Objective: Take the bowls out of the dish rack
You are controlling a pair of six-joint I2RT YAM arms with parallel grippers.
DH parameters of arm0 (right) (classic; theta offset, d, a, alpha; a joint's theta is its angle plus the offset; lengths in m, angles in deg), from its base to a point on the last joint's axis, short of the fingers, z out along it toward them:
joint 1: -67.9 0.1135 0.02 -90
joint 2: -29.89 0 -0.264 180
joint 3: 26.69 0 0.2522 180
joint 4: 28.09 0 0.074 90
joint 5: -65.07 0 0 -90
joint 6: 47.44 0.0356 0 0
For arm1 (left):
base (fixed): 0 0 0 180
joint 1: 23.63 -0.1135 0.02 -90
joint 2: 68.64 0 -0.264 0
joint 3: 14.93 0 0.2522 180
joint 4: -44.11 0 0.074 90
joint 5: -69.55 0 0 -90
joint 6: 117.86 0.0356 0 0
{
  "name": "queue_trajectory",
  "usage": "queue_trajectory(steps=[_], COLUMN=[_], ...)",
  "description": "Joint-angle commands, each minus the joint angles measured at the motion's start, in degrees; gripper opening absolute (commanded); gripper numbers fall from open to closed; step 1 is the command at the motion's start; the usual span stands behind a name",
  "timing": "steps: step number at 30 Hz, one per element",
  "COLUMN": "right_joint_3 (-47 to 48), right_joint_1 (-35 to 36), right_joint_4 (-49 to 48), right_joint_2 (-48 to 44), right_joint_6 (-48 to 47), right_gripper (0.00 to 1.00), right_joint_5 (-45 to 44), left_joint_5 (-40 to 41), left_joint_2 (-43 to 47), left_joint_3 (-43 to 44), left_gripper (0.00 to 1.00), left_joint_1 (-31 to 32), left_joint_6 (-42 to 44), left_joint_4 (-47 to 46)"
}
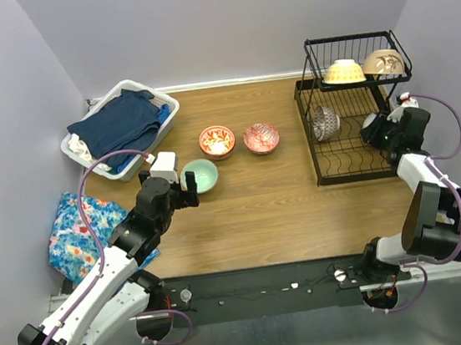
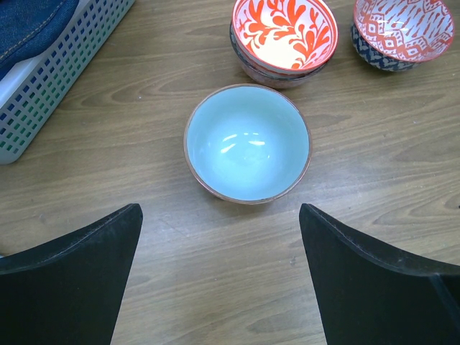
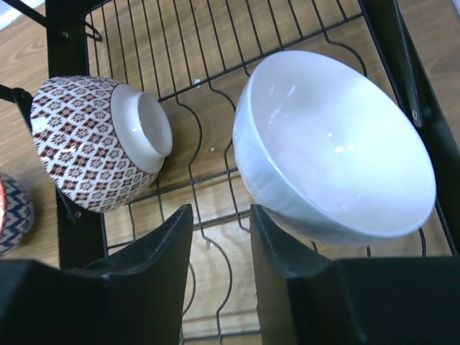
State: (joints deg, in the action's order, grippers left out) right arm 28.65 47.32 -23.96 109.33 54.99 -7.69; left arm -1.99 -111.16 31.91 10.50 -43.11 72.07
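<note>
Right gripper [image 3: 221,210] fingers fill the bottom of its wrist view. Narrow gap between them, only rack wire showing through, nothing clamped. White bowl [image 3: 338,151] is just ahead and to the right, tilted on its side on the lower tier of the dish rack [image 3: 388,43], mouth toward the gripper. Its rim is right at the right-hand fingertip; can't tell if they touch. Dark patterned bowl [image 3: 86,144] is ahead-left, also on its side in the slots, foot turned toward the white bowl, clear of the fingers. On the upper tier above the gripper: cream-yellow bowl [image 1: 343,72] and beige bowl [image 1: 384,63], side by side, both look upside down.

Left gripper [image 2: 219,212] is wide open, holding nothing. Mint green bowl [image 2: 248,144] is upright on the counter [image 2: 144,129] straight ahead, centred between the fingers, not touching. Farther ahead: red-orange floral bowl [image 2: 284,32] slightly right, red patterned bowl [image 2: 402,29] farther right. Both are upright, near each other but apart. White laundry basket [image 2: 65,65] is ahead-left with dark blue clothes [image 1: 119,123] in it.
</note>
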Motion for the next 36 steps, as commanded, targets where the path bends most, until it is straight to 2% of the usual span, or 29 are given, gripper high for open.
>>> queue_trajectory(steps=[1, 6, 8, 11, 19, 26, 32, 36], right_joint_3=[3.41, 6.14, 7.63, 9.39, 8.78, 8.69, 10.01, 10.27], right_joint_1=[0.01, 0.01, 0.01, 0.01, 0.01, 0.01, -0.08, -0.08], right_joint_4=[6.9, 11.73, 12.79, 14.63, 15.87, 19.12, 21.93, 21.67], right_joint_2=[-4.02, -6.84, -6.14, -3.6, -0.34, -0.25, 3.08, 5.64], right_joint_6=[2.43, 1.37, 1.02, 1.63, 5.5, 6.56, 7.52, 8.05], right_gripper=[0.49, 0.57, 0.63, 0.64, 0.65, 0.65, 0.65, 0.63], right_joint_5=[0.25, -4.3, -5.89, -6.42, -10.28, -21.26, -24.0, -22.51], left_joint_5=[0.26, -0.18, -0.35, -0.62, -0.09, 0.09, 0.09, 0.09], left_joint_2=[0.95, 1.04, 0.95, 0.95, 1.74, 1.83, 1.39, 1.3], left_joint_3=[-0.12, 0.05, -0.03, -0.03, 0.05, 0.14, 0.32, 0.41], left_gripper=[0.99, 0.99, 0.99, 0.99, 0.99, 0.99, 0.99, 0.99], left_joint_1=[-0.29, -0.29, -0.29, -0.29, -0.29, -0.29, -0.29, -0.29], left_joint_6=[-0.4, -0.66, -0.75, -0.75, -1.01, -1.19, -1.19, -1.28], left_joint_4=[-0.84, -0.84, -0.92, -0.92, 0.22, 0.57, 0.39, 0.57])
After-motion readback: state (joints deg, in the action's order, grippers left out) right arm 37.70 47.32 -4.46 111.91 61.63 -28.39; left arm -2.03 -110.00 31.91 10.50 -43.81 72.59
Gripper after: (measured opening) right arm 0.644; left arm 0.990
